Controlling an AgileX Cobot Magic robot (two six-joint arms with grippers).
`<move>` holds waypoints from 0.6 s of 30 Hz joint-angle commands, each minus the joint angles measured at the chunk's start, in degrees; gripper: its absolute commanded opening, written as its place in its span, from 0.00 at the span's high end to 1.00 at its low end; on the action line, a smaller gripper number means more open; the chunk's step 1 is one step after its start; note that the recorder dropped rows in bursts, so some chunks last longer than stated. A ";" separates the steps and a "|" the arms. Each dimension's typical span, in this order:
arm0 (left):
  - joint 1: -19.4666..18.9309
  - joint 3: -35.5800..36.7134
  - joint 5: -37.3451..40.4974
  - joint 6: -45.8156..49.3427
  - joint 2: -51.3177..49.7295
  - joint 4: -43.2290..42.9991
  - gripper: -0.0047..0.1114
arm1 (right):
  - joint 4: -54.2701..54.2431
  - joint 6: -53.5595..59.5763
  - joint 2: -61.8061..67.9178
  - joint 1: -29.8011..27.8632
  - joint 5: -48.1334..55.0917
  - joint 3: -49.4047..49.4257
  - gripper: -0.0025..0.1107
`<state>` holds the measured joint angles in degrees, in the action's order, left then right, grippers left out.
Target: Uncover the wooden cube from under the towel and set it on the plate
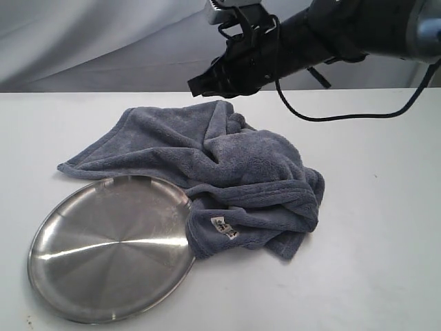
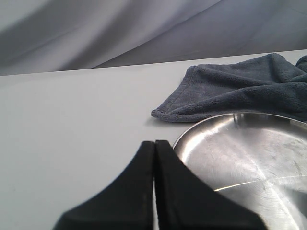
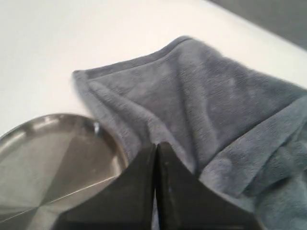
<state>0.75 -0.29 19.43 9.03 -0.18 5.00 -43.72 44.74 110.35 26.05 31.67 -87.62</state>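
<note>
Blue-grey towel (image 1: 227, 165) in opaque heap against plate (image 1: 110, 248); left hand (image 2: 154, 143), right hand (image 3: 156, 145) closed, empty.

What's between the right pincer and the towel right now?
Nothing. In the exterior view the shut right pincer hangs clear above the towel with only empty air between them. The right wrist view shows the same: bare towel beyond the tips.

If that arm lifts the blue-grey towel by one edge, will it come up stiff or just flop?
Probably flop: the towel lies bunched in soft folds, so it should drape and trail. Its plush pile looks grippy rather than slippery. Dragging it might nudge the adjacent plate.
</note>
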 commanded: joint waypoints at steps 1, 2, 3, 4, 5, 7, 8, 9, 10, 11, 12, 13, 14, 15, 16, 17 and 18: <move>-0.06 0.29 -0.78 0.04 0.18 0.30 0.95 | 3.82 0.14 -0.17 -2.05 -2.15 0.26 0.98; -0.06 0.29 -0.78 0.04 0.18 0.30 0.95 | 5.19 0.02 -0.17 -2.52 -0.76 0.26 0.98; -0.06 0.29 -0.78 0.04 0.18 0.30 0.95 | 6.46 0.02 -0.17 -2.79 0.65 0.26 0.98; -0.06 0.29 -0.78 0.04 0.18 0.30 0.95 | 7.94 0.02 -0.17 -3.19 2.46 0.26 0.98; -0.06 0.29 -0.78 0.04 0.18 0.30 0.95 | 9.36 0.02 -0.17 -3.61 4.21 0.26 0.98; -0.06 0.29 -0.78 0.04 0.18 0.30 0.95 | 12.40 0.02 -0.17 -4.24 6.81 0.26 0.98; -0.06 0.29 -0.78 0.04 0.18 0.30 0.95 | 13.76 0.02 -0.17 -4.40 8.12 0.26 0.98; -0.06 0.29 -0.78 0.04 0.18 0.30 0.95 | 14.76 0.02 -0.17 -4.42 9.88 0.26 0.98; -0.06 0.29 -0.78 0.04 0.18 0.30 0.95 | 16.13 0.02 -0.17 -4.42 11.94 0.26 0.98; -0.06 0.29 -0.78 0.04 0.18 0.30 0.95 | 17.46 0.02 -0.17 -4.42 13.96 0.26 0.98; -0.06 0.29 -0.78 0.04 0.18 0.30 0.95 | 18.98 0.02 -0.17 -4.42 15.67 0.26 0.98; -0.06 0.29 -0.78 0.04 0.18 0.30 0.95 | 20.44 0.02 -0.17 -4.42 17.08 0.26 0.98; -0.06 0.29 -0.78 0.04 0.18 0.30 0.95 | 21.29 0.02 -0.17 -4.42 19.13 0.26 0.98; -0.06 0.29 -0.78 0.04 0.18 0.30 0.95 | 21.62 0.02 -0.17 -4.42 21.41 0.26 0.98; -0.06 0.29 -0.78 0.04 0.18 0.30 0.95 | 22.07 0.02 -0.17 -4.42 22.97 0.26 0.98; -0.06 0.29 -0.78 0.04 0.18 0.30 0.95 | 23.40 -0.11 -0.17 -4.42 24.63 0.26 0.98; -0.06 0.29 -0.78 0.04 0.18 0.30 0.95 | 24.57 -0.11 -0.17 -4.42 26.18 0.26 0.98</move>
<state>0.75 -0.29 19.43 9.03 -0.18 5.00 -22.23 44.74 110.35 21.93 53.33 -87.49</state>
